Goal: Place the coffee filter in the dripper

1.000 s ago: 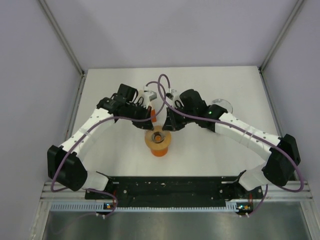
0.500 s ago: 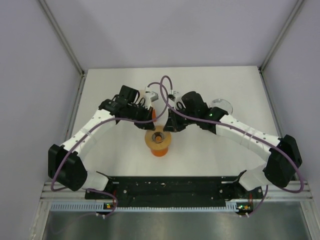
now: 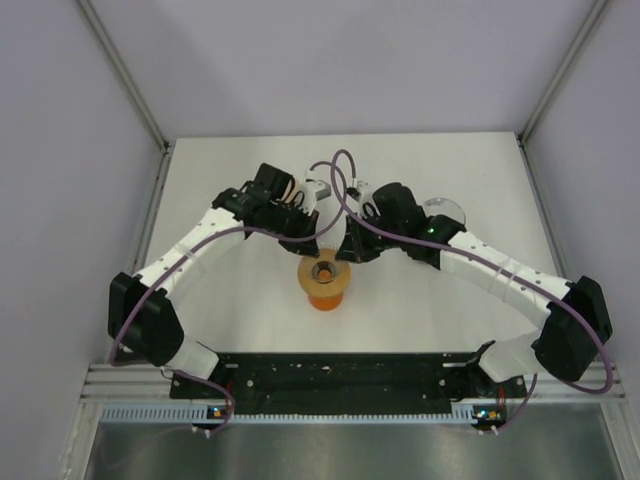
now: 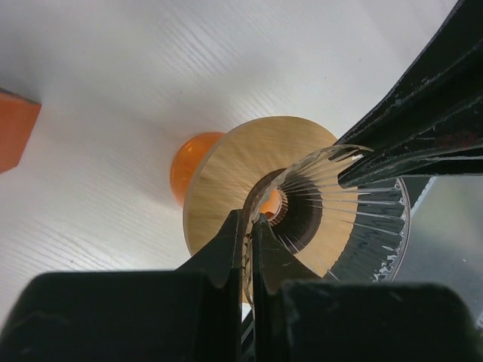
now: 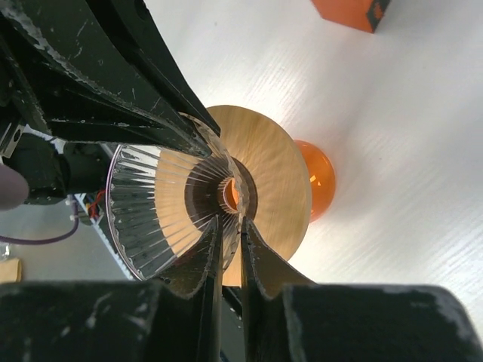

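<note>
The left fingers (image 4: 225, 256) and right fingers (image 5: 266, 260), both nearly closed, pinch opposite edges of the ribbed coffee filter (image 4: 366, 215) over the dripper (image 4: 226, 170). Dark print on the orange carton (image 5: 347, 10) is unreadable.

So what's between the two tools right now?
The coffee filter, pinched by left tool and right tool, over the dripper; both wrist views show it.

- The counter (image 3: 220, 300) is white with a faint wood grain.
- The dripper (image 3: 324, 290) stands on it, tan ring up, right under the tips of the left end effector (image 4: 249, 220) and the right end effector (image 5: 230, 219).
- An orange carton (image 5: 351, 11) lies past the right end effector's tips, well apart from the dripper.
- A round clear thing (image 3: 445, 208) lies behind the right end effector, partly hidden.
</note>
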`<action>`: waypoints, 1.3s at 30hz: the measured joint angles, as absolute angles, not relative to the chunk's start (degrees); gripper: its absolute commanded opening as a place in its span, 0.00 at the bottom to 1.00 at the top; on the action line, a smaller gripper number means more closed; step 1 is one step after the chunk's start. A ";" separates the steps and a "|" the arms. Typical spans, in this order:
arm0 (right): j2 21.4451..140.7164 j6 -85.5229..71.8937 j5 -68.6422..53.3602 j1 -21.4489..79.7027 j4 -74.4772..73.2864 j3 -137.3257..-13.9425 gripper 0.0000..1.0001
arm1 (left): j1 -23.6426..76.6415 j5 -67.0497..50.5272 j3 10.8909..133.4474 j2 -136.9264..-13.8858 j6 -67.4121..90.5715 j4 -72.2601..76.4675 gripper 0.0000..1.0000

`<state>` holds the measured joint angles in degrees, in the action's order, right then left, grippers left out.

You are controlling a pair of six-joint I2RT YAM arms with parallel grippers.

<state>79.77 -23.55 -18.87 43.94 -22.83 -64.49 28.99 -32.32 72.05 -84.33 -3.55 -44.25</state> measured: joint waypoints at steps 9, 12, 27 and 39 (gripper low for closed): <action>78.81 -22.04 -16.05 42.11 -24.49 -64.75 0.00 | 30.65 -31.81 80.23 -90.32 -5.91 -48.18 0.28; 78.81 -21.45 -15.55 42.09 -24.99 -64.99 0.00 | 31.03 -31.40 81.67 -91.35 -6.31 -49.52 0.37; 79.20 -18.35 -15.70 42.09 -28.03 -66.96 0.27 | 24.01 -36.91 92.27 -91.88 -5.80 -51.53 0.65; 80.01 -15.99 -19.11 42.09 -29.93 -73.47 0.42 | 9.37 -17.89 84.49 -91.83 9.87 -36.01 0.75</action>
<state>80.01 -15.99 -19.11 42.09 -29.93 -73.47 9.37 -17.89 84.49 -91.83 9.87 -36.01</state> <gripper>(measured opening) 0.407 0.757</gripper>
